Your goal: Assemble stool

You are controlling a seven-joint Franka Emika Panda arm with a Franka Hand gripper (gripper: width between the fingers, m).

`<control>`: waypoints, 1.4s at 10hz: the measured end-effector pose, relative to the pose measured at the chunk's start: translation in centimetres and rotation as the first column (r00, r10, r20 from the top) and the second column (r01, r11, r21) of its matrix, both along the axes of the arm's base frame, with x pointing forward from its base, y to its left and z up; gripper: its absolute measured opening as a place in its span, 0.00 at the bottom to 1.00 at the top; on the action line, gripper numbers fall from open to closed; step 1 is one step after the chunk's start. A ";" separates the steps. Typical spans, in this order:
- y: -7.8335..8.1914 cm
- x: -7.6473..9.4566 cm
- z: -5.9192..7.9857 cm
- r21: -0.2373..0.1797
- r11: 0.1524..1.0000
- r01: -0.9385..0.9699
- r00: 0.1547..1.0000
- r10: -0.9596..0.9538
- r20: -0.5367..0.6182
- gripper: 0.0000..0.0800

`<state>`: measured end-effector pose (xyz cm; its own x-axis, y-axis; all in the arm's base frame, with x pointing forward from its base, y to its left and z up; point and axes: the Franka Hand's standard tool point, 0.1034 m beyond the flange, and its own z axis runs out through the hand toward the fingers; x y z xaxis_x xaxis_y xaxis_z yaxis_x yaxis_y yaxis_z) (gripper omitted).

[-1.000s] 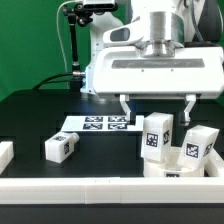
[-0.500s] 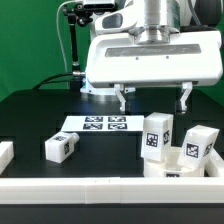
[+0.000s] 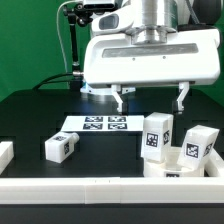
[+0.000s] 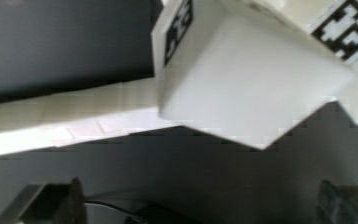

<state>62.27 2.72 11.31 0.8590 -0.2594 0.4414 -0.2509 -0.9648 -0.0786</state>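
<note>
Tool [image 3: 151, 97] hanging above the black surface [image 3: 30, 115], fingers [image 3: 120, 98] spread wide, gripping nothing. Below it, at 6 o'clock in the exterior view, an upright leg [image 3: 157, 135]. Just beside that, at its 3 o'clock, a tilted leg [image 3: 197, 146]. Both apparently standing on the round seat [image 3: 165, 171], though only a low white edge of it visible. At 8 o'clock from the tool, the marker board [image 3: 100, 124] flat on the surface. Farther out along the same line, a lying leg [image 3: 60, 147], well apart from the other two. White rail [image 3: 100, 188] across the near edge. Small white block [image 3: 4, 153] cut off at 9 o'clock of the lying leg, kind unclear. Black stand [image 3: 74, 45] behind, at 10 o'clock from the tool.

Counted: three legs, one seat, one marker board bearing four tags, one rail.

In the wrist view, one tagged leg [image 4: 247, 85] at the upper centre of the frame, dark fingertips [image 4: 51, 205] far apart at the edge. Which leg, impossible to tell.
</note>
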 end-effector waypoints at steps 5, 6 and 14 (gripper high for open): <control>0.5 -0.8 0.3 0.094 0.988 0.125 0.987 -0.115 -0.111 0.81; 0.5 -0.8 0.4 0.094 0.988 0.125 0.987 -0.115 -0.110 0.81; -0.5 -0.9 -0.4 0.163 0.970 0.179 0.918 -0.105 -0.383 0.81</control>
